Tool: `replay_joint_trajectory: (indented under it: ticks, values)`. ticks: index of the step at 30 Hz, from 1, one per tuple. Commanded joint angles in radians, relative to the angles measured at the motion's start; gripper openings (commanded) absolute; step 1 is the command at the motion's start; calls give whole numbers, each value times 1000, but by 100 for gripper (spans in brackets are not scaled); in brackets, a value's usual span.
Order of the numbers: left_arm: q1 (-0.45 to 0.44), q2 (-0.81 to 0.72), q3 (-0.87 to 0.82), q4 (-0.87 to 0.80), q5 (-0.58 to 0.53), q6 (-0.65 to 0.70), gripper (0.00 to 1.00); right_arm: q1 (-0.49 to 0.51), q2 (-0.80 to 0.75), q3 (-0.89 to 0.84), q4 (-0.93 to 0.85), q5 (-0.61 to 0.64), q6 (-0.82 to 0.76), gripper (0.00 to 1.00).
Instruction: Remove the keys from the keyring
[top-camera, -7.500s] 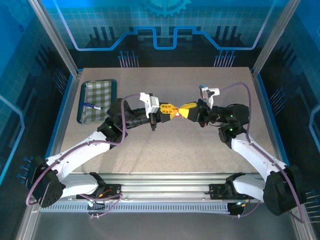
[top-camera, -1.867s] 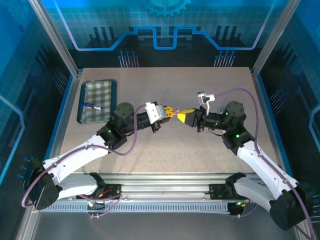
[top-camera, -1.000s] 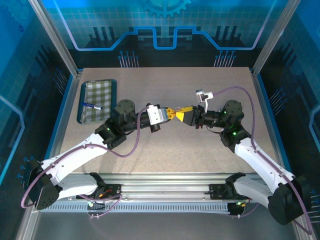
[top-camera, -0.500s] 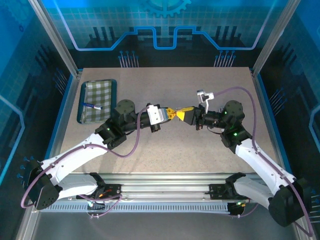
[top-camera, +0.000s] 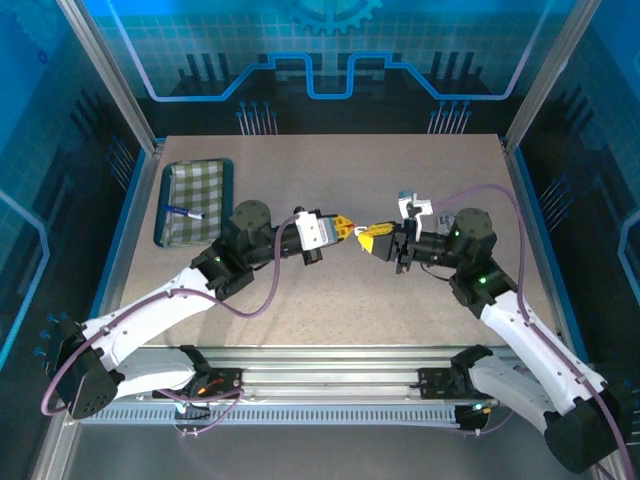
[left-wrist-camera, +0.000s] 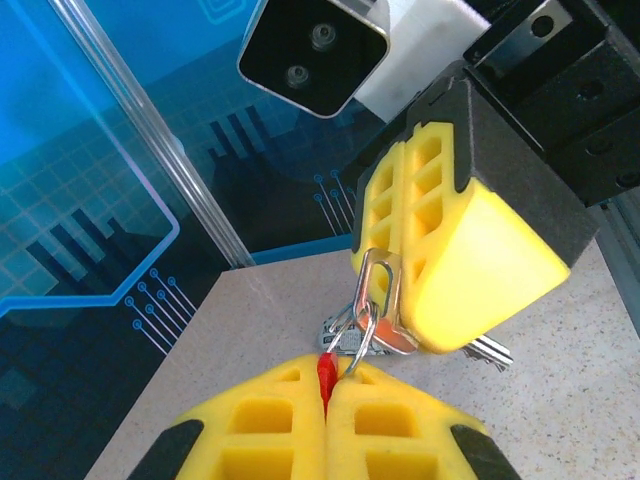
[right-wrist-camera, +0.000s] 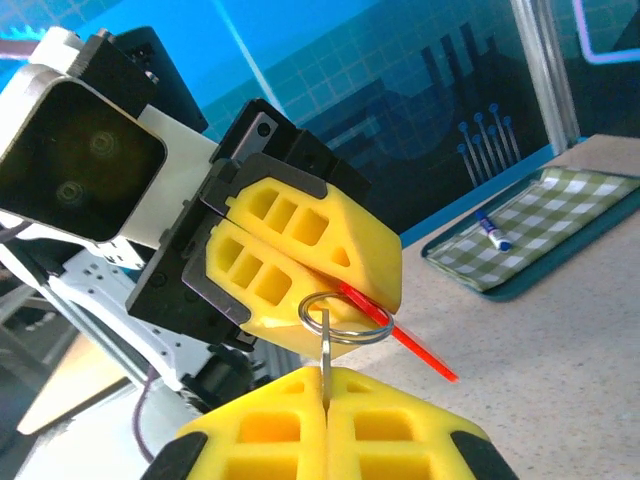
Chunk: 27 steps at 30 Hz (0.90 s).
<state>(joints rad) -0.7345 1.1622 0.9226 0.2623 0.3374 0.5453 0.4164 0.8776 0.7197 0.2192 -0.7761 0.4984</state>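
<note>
Tools both clamped: left tool (left-wrist-camera: 326, 395) on red keyring (left-wrist-camera: 325, 368), right tool (right-wrist-camera: 325, 385) on keys (left-wrist-camera: 392, 338).

The left arm (top-camera: 150, 305) and right arm (top-camera: 530, 340) are clad in white shells joined by black housings. Purple cables (top-camera: 487, 189) are looped along them. The left hand (top-camera: 345, 228) and right hand (top-camera: 368, 238) are fitted with yellow, window-cut fingers (left-wrist-camera: 270, 425) on black mounts. White-cased cameras (left-wrist-camera: 312, 45) are carried at the wrists.
</note>
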Motion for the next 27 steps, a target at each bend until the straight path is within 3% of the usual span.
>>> replay_joint_trajectory:
  ticks: [1, 7, 11, 19, 27]
  values:
    - [-1, -12, -11, 115, -57, 33, 0, 30, -49, 14, -94, 46, -126, 0]
    - [-21, -22, -70, 231, -66, 81, 0, 25, -60, 12, -105, 184, -100, 0]
    - [-25, -27, -95, 290, -67, 74, 0, 15, -64, -12, -75, 214, -72, 0]
    - [-29, -30, -108, 330, -74, 88, 0, 17, -79, -25, -89, 243, -96, 0]
    - [-35, -29, -109, 340, -70, 94, 0, 0, 5, 6, -54, 195, 71, 0]
